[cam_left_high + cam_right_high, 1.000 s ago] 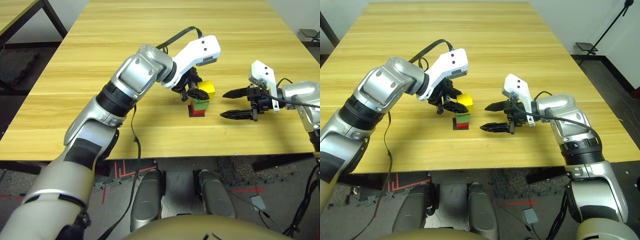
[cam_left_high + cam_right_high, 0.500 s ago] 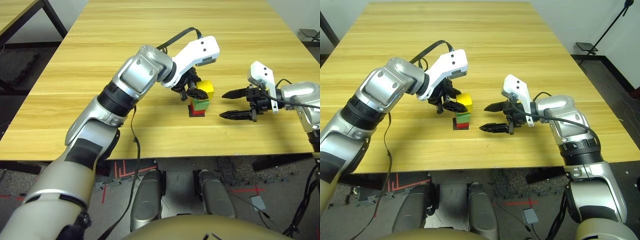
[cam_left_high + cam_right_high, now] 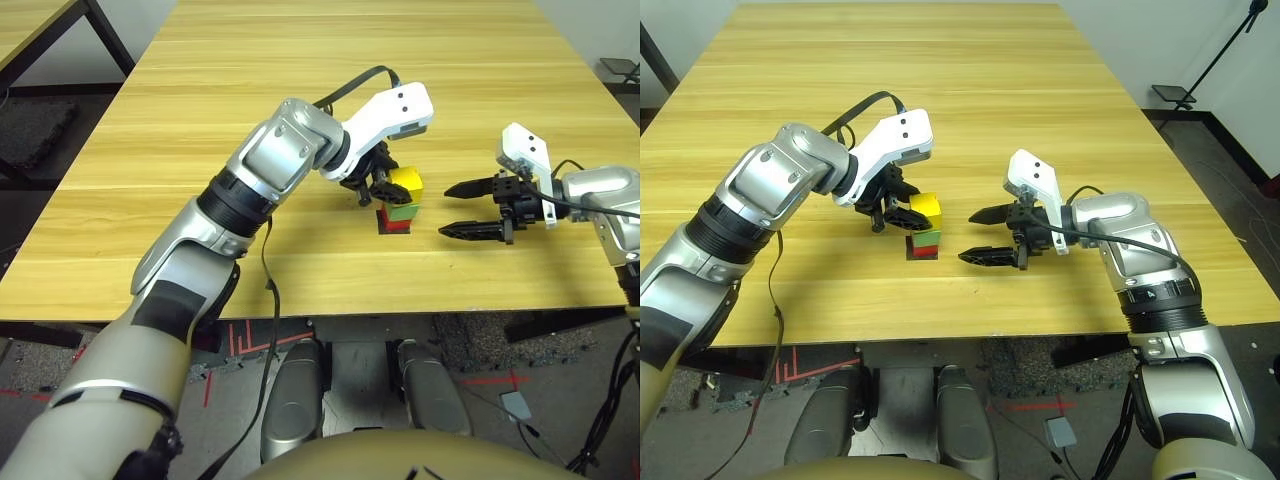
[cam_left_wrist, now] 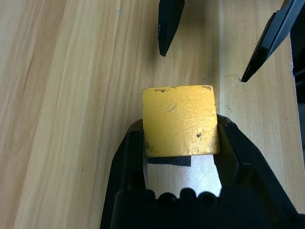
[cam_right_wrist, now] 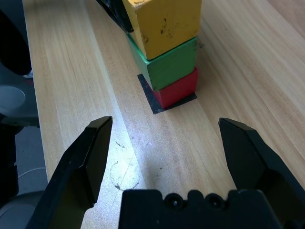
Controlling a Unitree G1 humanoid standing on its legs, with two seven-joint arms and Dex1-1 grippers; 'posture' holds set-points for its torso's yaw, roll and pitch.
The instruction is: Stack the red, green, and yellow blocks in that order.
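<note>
The yellow block (image 5: 164,25) sits on top of the green block (image 5: 170,65), which sits on the red block (image 5: 177,88), all three over a black patch (image 5: 153,102) on the table (image 3: 300,60). The yellow one looks seated on the green, its edges nearly in line. The left hand (image 3: 385,186) pinches the yellow block between its two fingers (image 4: 128,157), one on each side face. The block's top face is scuffed with small dark marks; I can read no writing on any block.

The right hand (image 3: 463,208) hangs just beyond the stack on the far side from the left hand, fingers spread wide and pointing at the blocks, touching nothing. A strip of bare wood lies between its fingertips (image 5: 100,131) and the stack.

Past both hands the table runs wide and bare toward its far edge, and the near edge is not far in front of the stack.
</note>
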